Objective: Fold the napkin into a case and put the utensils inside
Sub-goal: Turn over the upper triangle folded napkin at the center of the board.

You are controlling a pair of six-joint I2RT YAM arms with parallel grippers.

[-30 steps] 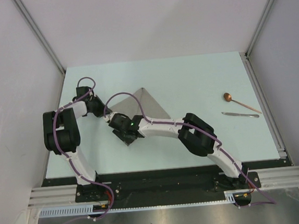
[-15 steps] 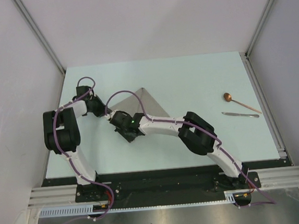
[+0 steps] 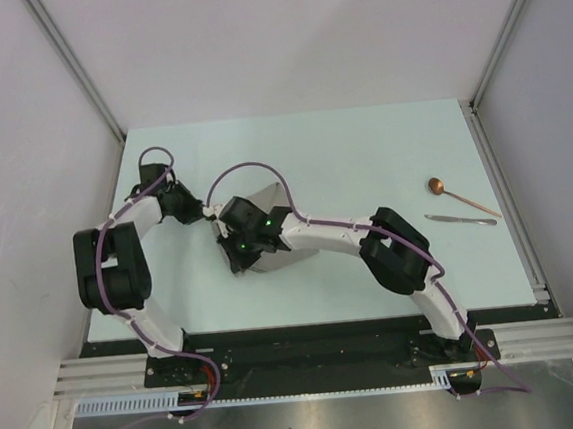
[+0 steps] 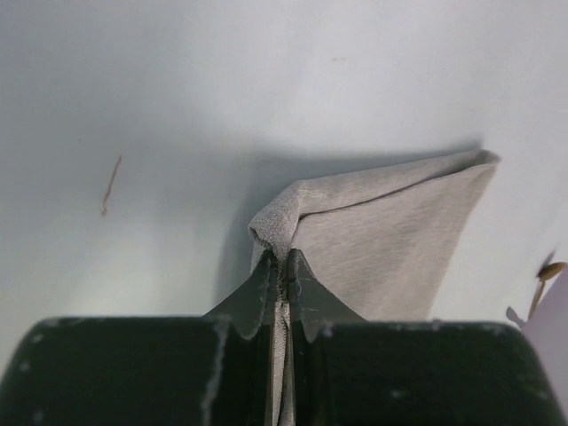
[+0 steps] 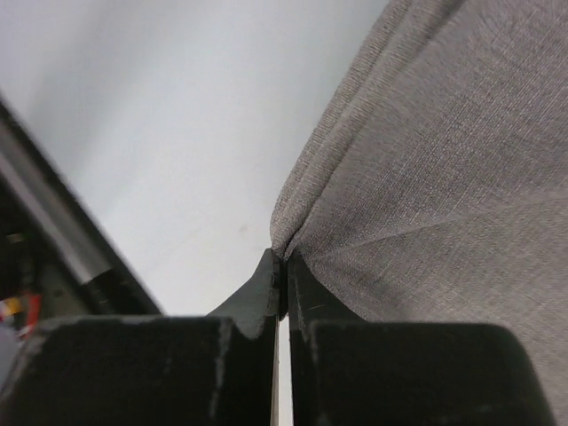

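**A:** What are the left jaws doing?

**B:** The left jaws are pressing together on a corner of the plain grey-beige soft fabric napkin (image 4: 390,231), pinching a thin fold between their tips. The cloth is standing raised off the pale worktop (image 4: 133,133) there and casting a shadow.

**A:** And the right jaws?

**B:** The right jaws are pinching the same napkin, gripping a fold at its edge, with the fabric spreading away to the right of the tips in the wrist view. From above, the napkin is sitting left of the worktop's middle, bunched between the two arms and partly hidden under the right one.

**A:** Where are the utensils lying?

**B:** Well apart from it, near the right edge. The copper-coloured long-handled spoon (image 3: 461,197) is lying at a slant, and the thin silvery utensil (image 3: 461,220) is lying just beside it on the near side.
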